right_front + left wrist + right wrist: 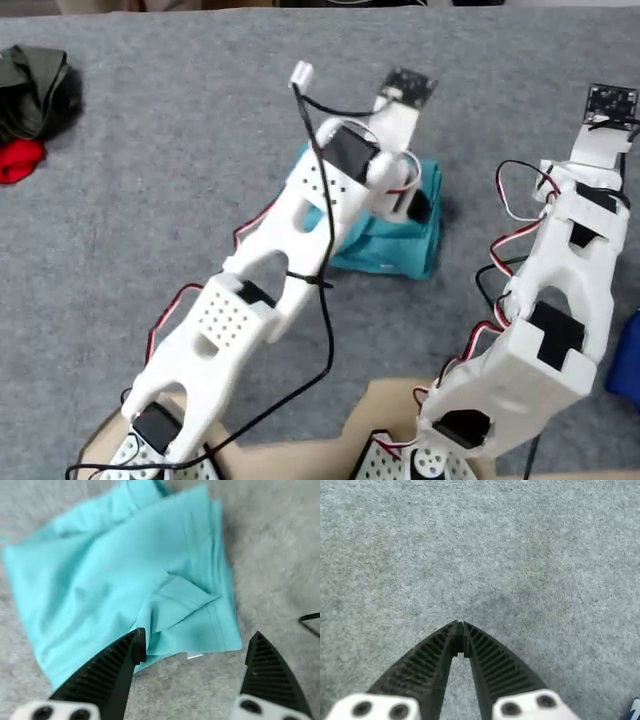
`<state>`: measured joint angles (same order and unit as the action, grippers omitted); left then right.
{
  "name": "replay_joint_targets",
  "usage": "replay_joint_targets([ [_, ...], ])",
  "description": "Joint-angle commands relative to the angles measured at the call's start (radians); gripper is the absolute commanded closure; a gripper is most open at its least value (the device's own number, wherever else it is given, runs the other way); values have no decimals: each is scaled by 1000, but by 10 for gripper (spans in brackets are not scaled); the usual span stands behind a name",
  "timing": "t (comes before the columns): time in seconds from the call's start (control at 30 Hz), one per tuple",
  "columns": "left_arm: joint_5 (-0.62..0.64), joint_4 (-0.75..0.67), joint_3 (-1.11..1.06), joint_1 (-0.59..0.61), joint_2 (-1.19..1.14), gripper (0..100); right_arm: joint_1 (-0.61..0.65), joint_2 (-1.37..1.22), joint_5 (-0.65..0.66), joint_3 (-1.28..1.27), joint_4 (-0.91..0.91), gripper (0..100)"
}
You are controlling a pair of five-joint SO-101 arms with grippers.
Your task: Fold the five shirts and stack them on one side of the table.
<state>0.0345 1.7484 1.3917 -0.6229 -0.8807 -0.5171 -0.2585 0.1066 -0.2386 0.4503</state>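
Observation:
A teal shirt [395,245], loosely folded, lies on the grey felt table [180,180] near the middle. In the left wrist view the teal shirt [125,575] has a rumpled flap near its lower edge. My left gripper [199,639] hangs open just above that edge, one finger [120,660] over the cloth and the other over bare felt. In the high view the left gripper [408,200] sits over the shirt's far right part. My right gripper [460,626] is shut on nothing above bare felt, off to the right of the shirt.
A dark green garment [35,90] and a red one [20,160] lie bunched at the far left corner. Something blue [628,365] shows at the table's right edge, beside the right arm [570,270]. Black cables run along the left arm.

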Motion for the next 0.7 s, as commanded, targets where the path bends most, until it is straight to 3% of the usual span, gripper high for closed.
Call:
replay_joint_targets([
  [0.0,6,-11,32,71,102,681,13,4,11,54,-2,990],
  [0.23,9,-321,-57,281,-56,694,41,2,11,53,-2,990],
  [0.43,6,-376,-52,276,-220,819,45,2,11,51,0,990],
  [0.67,-12,-496,0,334,-326,865,45,2,12,51,0,990],
])
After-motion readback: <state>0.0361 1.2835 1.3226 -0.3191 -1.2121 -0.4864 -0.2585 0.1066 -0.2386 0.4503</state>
